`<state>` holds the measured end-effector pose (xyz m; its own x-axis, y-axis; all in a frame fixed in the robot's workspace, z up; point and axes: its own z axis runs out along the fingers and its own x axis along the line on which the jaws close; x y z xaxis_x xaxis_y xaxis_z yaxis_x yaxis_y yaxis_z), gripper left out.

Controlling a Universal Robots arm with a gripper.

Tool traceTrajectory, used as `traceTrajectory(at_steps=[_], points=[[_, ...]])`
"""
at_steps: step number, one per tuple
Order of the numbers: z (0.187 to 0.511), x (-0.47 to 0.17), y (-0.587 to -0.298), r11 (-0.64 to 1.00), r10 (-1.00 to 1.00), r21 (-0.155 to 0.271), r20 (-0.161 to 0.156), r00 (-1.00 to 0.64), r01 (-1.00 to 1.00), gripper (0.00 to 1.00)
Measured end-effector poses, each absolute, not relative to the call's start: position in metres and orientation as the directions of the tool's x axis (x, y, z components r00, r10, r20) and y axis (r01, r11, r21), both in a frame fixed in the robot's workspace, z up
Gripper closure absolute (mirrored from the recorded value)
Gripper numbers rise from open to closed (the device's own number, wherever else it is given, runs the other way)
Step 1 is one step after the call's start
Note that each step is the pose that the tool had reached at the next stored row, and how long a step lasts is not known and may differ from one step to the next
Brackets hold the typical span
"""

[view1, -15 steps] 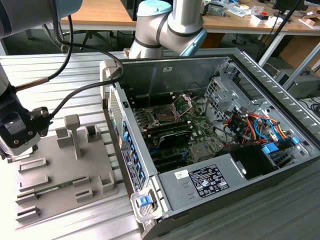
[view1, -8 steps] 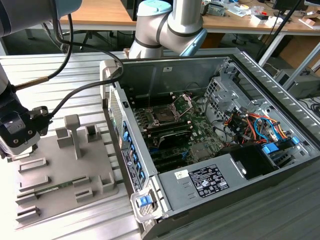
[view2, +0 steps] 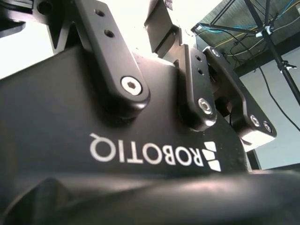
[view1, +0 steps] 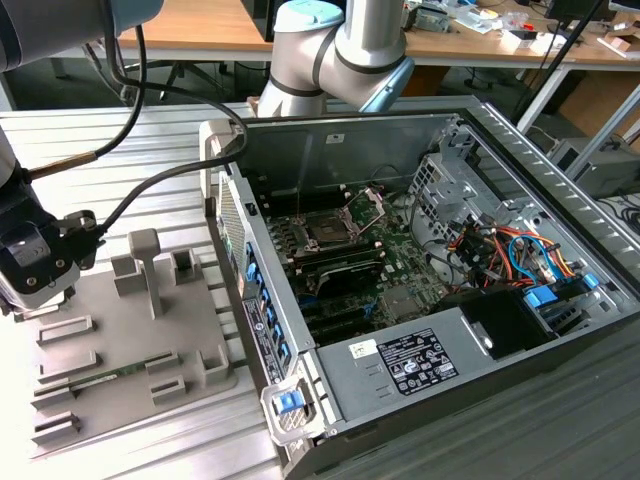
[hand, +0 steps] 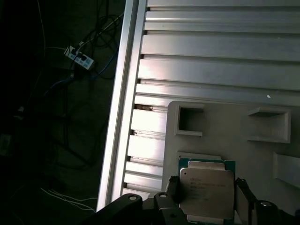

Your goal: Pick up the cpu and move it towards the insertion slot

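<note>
1. Exterior view: the end effector [view1: 38, 285] hangs low over the grey fixture plate [view1: 130, 345] on the slatted bench [view1: 150, 160], well apart from the insertion slot [view1: 328, 230] in the open computer case [view1: 470, 340].
2. Second wrist view: black housing and linkages; how far it is open cannot be told.
3. First wrist view: it straddles the cpu [hand: 206, 190], which is held between the fingers above the plate. The pick-up step appears to be in hand; moving it would call for a firm, level hold.

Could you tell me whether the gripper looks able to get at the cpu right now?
Likely yes: the gripper already holds the cpu above the grey fixture plate, with nothing between them.
</note>
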<state>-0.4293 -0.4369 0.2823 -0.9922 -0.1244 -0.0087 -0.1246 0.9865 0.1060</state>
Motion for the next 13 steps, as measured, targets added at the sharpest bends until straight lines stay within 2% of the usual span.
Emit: traceTrajectory(at_steps=[13], points=[[0.2843, -0.4293, -0.4369, 0.985, -0.124, 0.122, -0.011, -0.992, -0.125, 0.45]])
